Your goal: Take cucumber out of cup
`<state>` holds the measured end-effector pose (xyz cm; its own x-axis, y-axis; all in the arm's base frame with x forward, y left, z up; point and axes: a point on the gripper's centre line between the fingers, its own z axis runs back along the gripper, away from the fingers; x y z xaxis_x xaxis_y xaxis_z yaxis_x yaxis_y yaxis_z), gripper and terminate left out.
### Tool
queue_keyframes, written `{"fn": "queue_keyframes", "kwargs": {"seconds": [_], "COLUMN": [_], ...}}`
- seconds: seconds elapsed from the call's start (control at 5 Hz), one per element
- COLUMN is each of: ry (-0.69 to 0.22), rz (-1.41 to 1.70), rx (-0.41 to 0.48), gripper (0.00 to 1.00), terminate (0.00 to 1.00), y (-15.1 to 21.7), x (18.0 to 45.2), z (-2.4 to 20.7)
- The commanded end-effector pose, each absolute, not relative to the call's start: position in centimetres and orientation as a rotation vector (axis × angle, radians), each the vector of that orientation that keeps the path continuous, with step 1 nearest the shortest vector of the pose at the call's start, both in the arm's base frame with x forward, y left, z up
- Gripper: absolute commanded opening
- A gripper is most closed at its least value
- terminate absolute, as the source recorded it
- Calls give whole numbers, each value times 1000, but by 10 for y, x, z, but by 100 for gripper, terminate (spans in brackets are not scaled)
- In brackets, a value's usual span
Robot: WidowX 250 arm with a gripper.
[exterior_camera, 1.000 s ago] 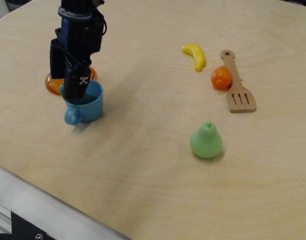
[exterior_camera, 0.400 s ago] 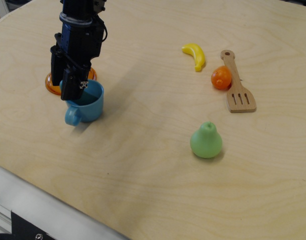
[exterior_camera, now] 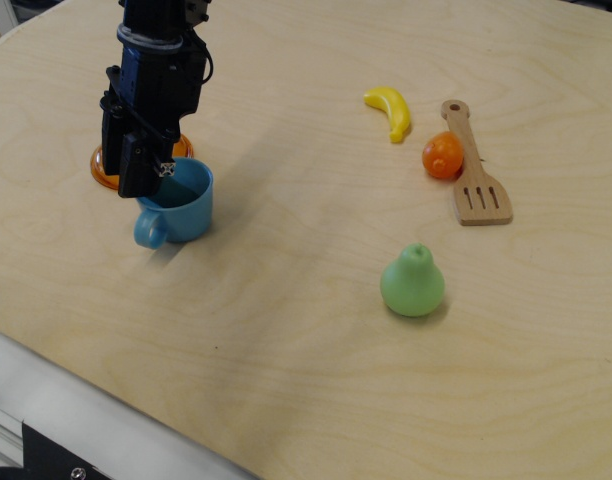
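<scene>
The light blue cup [exterior_camera: 186, 216] stands upright at the left of the table, its handle [exterior_camera: 148, 233] turned to the front left. My gripper [exterior_camera: 138, 186] hangs straight down over the cup's left rim, fingertips at rim height. A dark teal patch inside the cup [exterior_camera: 169, 194], just under the fingertips, may be the cucumber; the fingers hide most of it. I cannot tell whether the fingers are shut on it.
A flat orange lid [exterior_camera: 104, 170] lies behind the gripper. A yellow banana [exterior_camera: 391, 110], an orange fruit [exterior_camera: 443, 155] and a wooden spatula [exterior_camera: 473, 175] lie at the back right. A light green pear [exterior_camera: 413, 282] stands right of middle. The table's front edge [exterior_camera: 86, 400] runs along the lower left.
The gripper has risen a little out of the cup and shifted slightly left. The cup has slid a little to the right.
</scene>
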<state>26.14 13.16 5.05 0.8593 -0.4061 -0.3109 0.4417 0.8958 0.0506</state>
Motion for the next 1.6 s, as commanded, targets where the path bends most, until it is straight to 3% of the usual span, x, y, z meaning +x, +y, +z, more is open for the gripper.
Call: {"fn": "queue_keyframes", "kwargs": {"seconds": [0.0,0.2,0.4,0.6,1.2,1.4], "ry": [196,166,94,42,-55,-42], "rz": [-397,-361,-377,-426,-642,-655], "rx": [197,232,189,128,-49,-38], "gripper": [0,0,0,0,0,0], "terminate": [0,0,0,0,0,0], "y": [133,126,115,101,49,42], "x": [267,266,274,294,353,363], "z": [105,126,145,148,89,74]}}
